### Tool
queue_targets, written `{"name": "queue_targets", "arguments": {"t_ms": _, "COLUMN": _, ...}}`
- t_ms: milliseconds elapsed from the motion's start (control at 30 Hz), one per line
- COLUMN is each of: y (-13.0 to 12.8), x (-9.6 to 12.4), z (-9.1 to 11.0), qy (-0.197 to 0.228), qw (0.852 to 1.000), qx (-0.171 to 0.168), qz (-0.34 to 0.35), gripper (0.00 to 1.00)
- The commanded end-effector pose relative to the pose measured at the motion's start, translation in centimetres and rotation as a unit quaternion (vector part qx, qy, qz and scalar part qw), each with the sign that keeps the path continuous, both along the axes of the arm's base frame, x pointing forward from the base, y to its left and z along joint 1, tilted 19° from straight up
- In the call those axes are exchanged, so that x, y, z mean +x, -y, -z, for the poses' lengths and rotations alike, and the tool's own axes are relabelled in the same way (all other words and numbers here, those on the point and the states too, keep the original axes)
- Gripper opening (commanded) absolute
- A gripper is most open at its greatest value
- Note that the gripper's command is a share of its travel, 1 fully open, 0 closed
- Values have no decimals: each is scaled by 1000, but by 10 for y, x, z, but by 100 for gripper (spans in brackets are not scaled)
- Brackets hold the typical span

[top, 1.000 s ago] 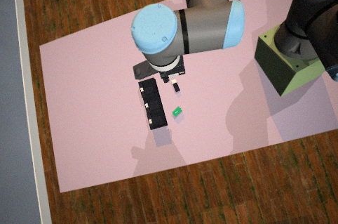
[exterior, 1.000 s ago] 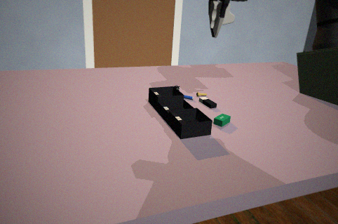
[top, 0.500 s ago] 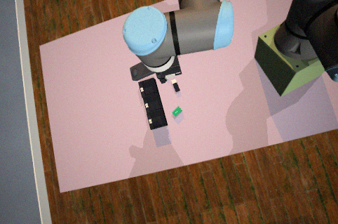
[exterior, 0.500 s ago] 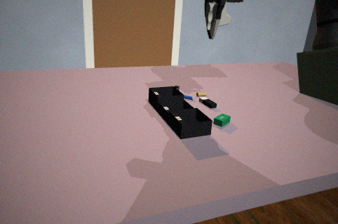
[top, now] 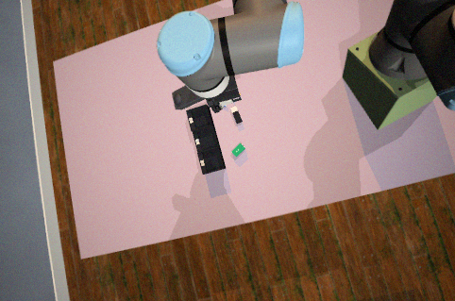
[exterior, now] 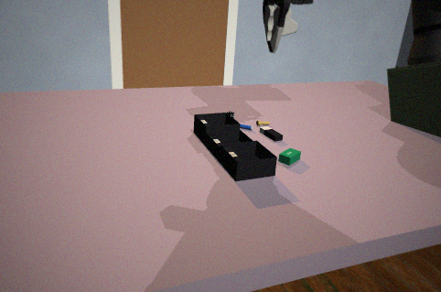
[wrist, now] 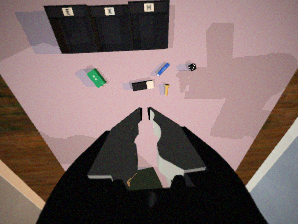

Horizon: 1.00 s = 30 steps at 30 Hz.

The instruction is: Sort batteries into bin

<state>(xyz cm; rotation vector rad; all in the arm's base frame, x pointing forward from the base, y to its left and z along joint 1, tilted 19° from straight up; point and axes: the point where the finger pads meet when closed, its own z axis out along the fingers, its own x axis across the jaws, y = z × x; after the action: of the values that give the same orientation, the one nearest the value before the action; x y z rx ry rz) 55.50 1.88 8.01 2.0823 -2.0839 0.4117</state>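
And here we are with the blue battery (exterior: 245, 126) (wrist: 163, 69), lying on the pink table (top: 142, 148) (exterior: 114, 153) (wrist: 215, 107), outside the bins and near the open side of H (top: 201, 120) (exterior: 222, 119) (wrist: 151, 27). Close by sits the yellow battery (exterior: 263, 123) (wrist: 167, 90), a slim little thing, also flat on the table! Between that pair and the green block (top: 238, 150) (exterior: 290, 156) (wrist: 96, 78) lies the black block (top: 237, 116) (exterior: 272, 134) (wrist: 143, 85), pale at 1 end; whether it counts as a battery, I cannot tell. A small dark round thing (exterior: 231, 114) (wrist: 192, 66) rests past the blue battery, its kind too small to make out.

Now the bins: 3 black compartments in 1 row, all upright! H takes 1 end, X (top: 208, 140) (exterior: 234, 138) (wrist: 114, 30) the middle, and the last bin (top: 213, 161) (exterior: 256, 167) (wrist: 72, 32) the other end, its letter hard to read. The green block sits just beside that last bin.

Up above it all hangs the gripper (top: 220, 107) (exterior: 273, 49) (wrist: 144, 108), clenched on nothing, its 2 tips nearly together, pointing down, well apart from the table!
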Motion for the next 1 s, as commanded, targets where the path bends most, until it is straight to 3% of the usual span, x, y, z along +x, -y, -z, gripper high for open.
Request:
{"name": "queue_targets", "arguments": {"t_ms": 0, "y": 0, "x": 1, "z": 0, "qy": 0, "qw": 1000, "qx": 0, "qz": 0, "gripper": 4}}
{"name": "queue_targets", "arguments": {"t_ms": 67, "y": 6, "x": 12, "z": 10, "qy": -12, "qw": 999, "qx": -3, "qz": -36, "gripper": 4}}
{"name": "queue_targets", "arguments": {"t_ms": 233, "y": 19, "x": 41, "z": 38, "qy": -12, "qw": 999, "qx": -3, "qz": -36, "gripper": 4}}
{"name": "queue_targets", "arguments": {"t_ms": 300, "y": 19, "x": 41, "z": 38, "qy": -12, "qw": 999, "qx": -3, "qz": -36, "gripper": 4}}
{"name": "queue_targets", "arguments": {"t_ms": 700, "y": 52, "x": 109, "z": 103, "qy": -12, "qw": 999, "qx": -3, "qz": -36, "gripper": 4}}
{"name": "queue_targets", "arguments": {"t_ms": 967, "y": 53, "x": 110, "z": 105, "qy": -12, "qw": 999, "qx": -3, "qz": -36, "gripper": 4}}
